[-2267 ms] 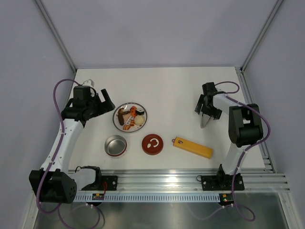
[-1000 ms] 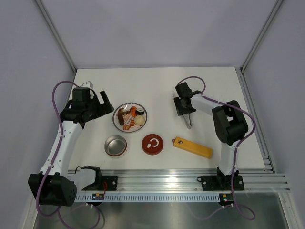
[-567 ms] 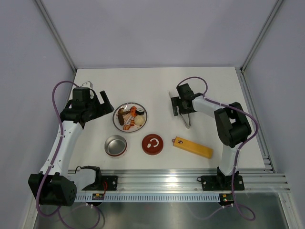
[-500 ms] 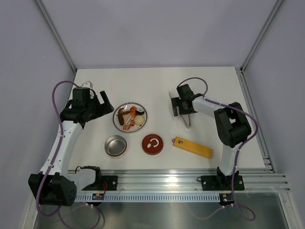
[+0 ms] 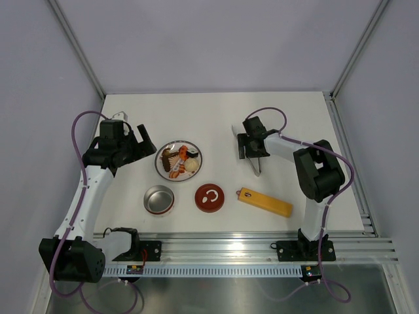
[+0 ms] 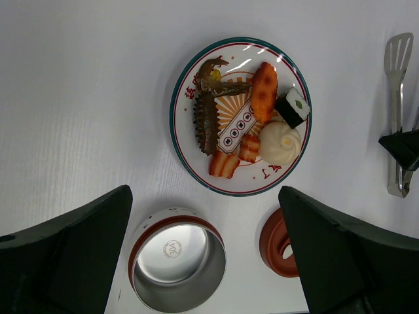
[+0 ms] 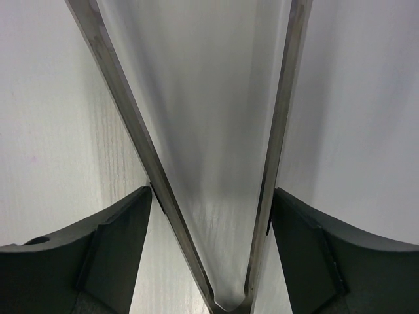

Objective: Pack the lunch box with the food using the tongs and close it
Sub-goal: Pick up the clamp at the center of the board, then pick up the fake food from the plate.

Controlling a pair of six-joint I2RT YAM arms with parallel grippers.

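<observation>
The tongs (image 5: 255, 163) lie in a narrow V on the white table right of centre, joined end toward me. My right gripper (image 5: 253, 154) is closing on the tongs (image 7: 134, 124), one finger at the outside of each arm just above the joint. The lunch box (image 5: 159, 199) stands empty, its steel inside (image 6: 175, 268) showing, with the dark-red lid (image 5: 209, 197) beside it. The food (image 6: 242, 124), several small pieces, sits on a plate (image 5: 196, 152). My left gripper (image 5: 145, 140) hangs open left of the plate, above the box and plate in its wrist view (image 6: 204, 190).
A long yellow-orange bar (image 5: 265, 201) lies near the front, just right of the lid and below the tongs. The plate rim (image 6: 178, 131) is green-edged. Grey walls close in the table on three sides, and a rail runs along the near edge.
My right gripper carried the tongs from the far right toward the table's centre, then settled low. The left arm has stayed where it was.
</observation>
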